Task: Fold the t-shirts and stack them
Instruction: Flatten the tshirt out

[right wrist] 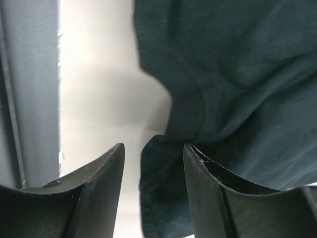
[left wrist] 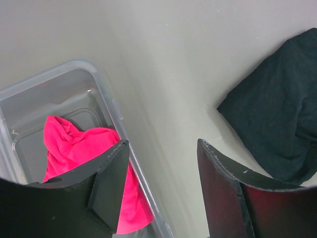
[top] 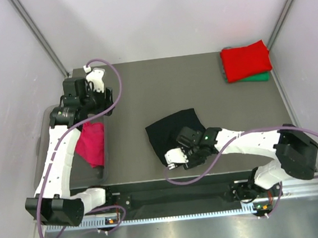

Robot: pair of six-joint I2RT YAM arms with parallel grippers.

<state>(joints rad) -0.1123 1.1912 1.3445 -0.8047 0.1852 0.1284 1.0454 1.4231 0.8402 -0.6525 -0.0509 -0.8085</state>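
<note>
A folded black t-shirt (top: 174, 130) lies in the middle of the table near its front edge. My right gripper (top: 178, 156) sits low at the shirt's near corner. In the right wrist view that gripper (right wrist: 153, 147) is open, and a fold of the black t-shirt (right wrist: 237, 74) lies loose between the fingers, against the right one. My left gripper (top: 102, 102) hangs open and empty over the table's left side. In the left wrist view it (left wrist: 162, 143) is above the bin's rim, with the magenta t-shirt (left wrist: 74, 144) to its left. A folded red t-shirt (top: 246, 60) lies on a green one (top: 261, 77) at the far right corner.
A clear plastic bin (left wrist: 106, 94) stands at the table's left edge and holds the crumpled magenta t-shirt (top: 91, 143). The table's front edge (right wrist: 29, 99) runs just this side of my right gripper. Grey walls close in at the back and both sides.
</note>
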